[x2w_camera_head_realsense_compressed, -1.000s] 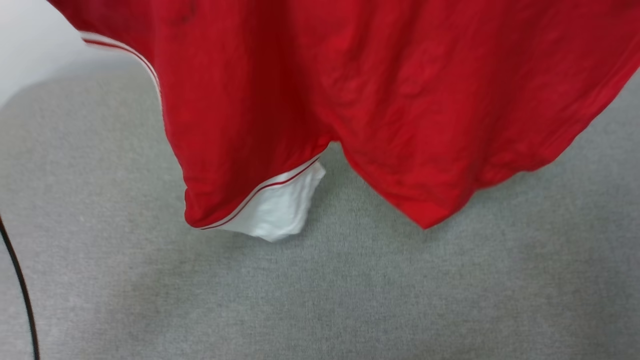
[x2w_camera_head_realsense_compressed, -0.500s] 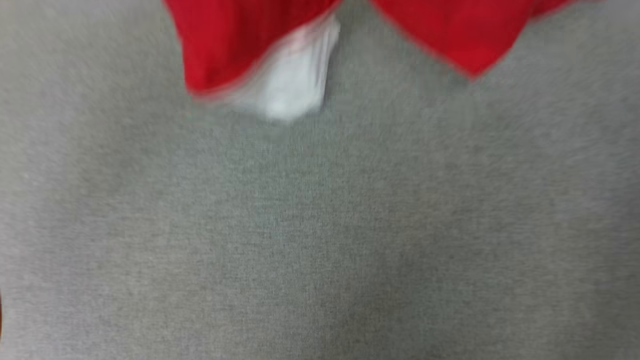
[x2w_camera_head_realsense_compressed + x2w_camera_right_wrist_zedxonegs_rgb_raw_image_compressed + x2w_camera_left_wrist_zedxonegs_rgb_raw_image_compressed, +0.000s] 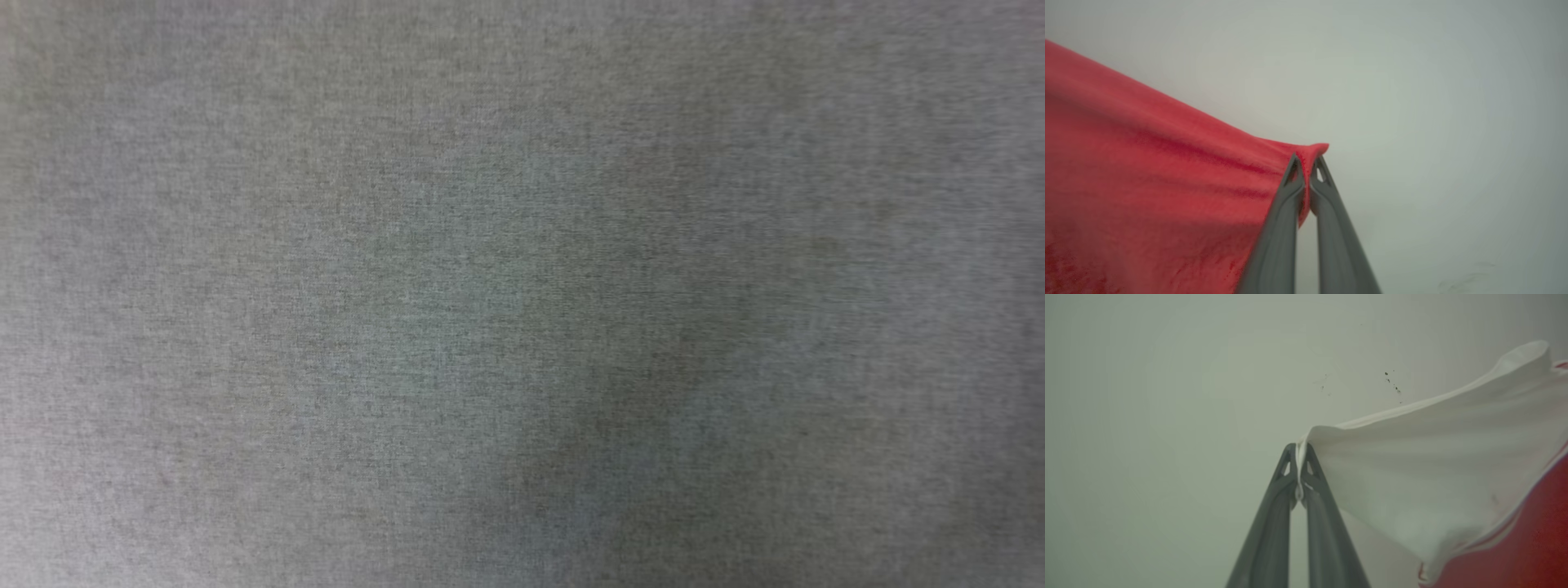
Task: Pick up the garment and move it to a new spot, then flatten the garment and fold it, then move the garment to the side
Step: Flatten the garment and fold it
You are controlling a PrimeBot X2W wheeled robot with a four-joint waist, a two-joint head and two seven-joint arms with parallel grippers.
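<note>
Left gripper (image 3: 1299, 452) clamped on the white sleeve edge of the garment (image 3: 1433, 469). The cloth fans rightward from the fingertips in the wrist view. Right gripper (image 3: 1308, 162) clenched on a red corner, with fabric stretching leftward from its tips. The head view, blurred, shows what seems a grey counter (image 3: 522, 294).

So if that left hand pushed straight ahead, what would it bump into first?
Probably the pale surface ahead of the left hand, perhaps a wall; nothing else shows between, but depth is unclear.
</note>
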